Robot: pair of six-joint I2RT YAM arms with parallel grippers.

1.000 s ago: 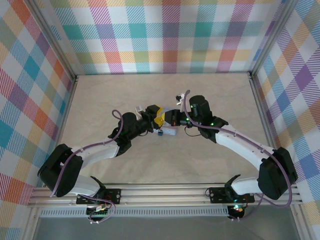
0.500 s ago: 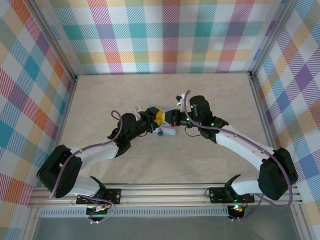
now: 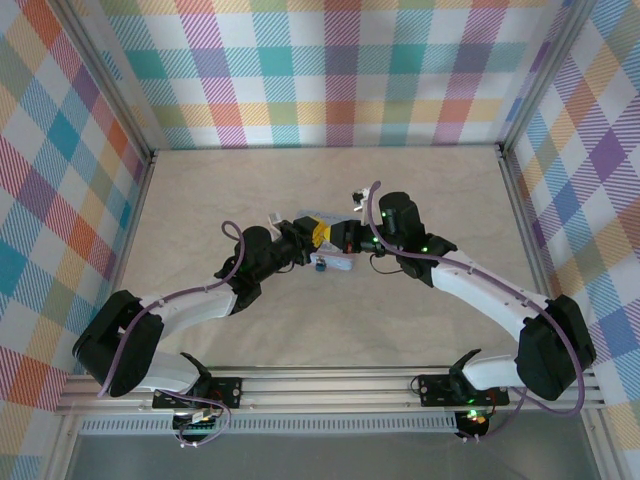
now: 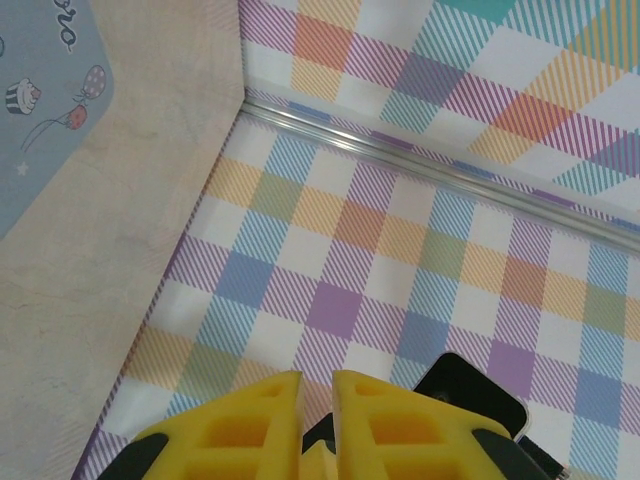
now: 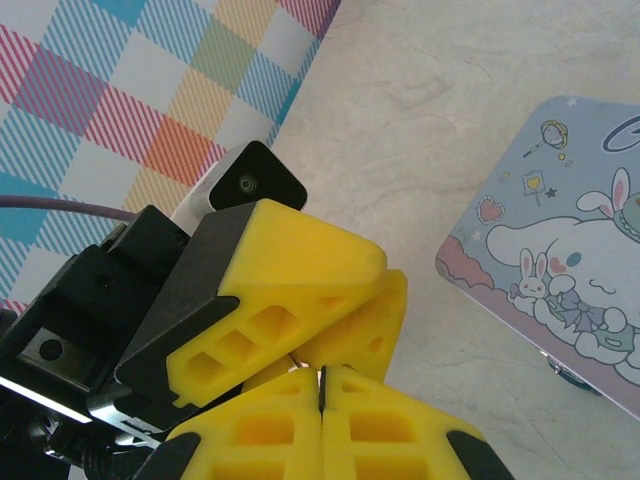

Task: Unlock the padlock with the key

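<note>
Your left fingers (image 4: 250, 425) are clenched to a thin slit; I cannot tell whether anything is in them. The padlock (image 3: 320, 266) hangs on the clasp of the cartoon tin (image 5: 540, 250). Your right fingers (image 5: 260, 430) are clenched, tips pressed together, meeting the left ones above the tin.

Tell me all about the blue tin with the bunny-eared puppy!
The tin is pastel blue with rounded corners and a pinkish band at one edge. Its printed top shows a white long-eared character, little bunnies, hearts, a cupcake and balloons. It looks like painted metal and lies flat on the marbled table. At one edge something small and grey pokes out.
</note>
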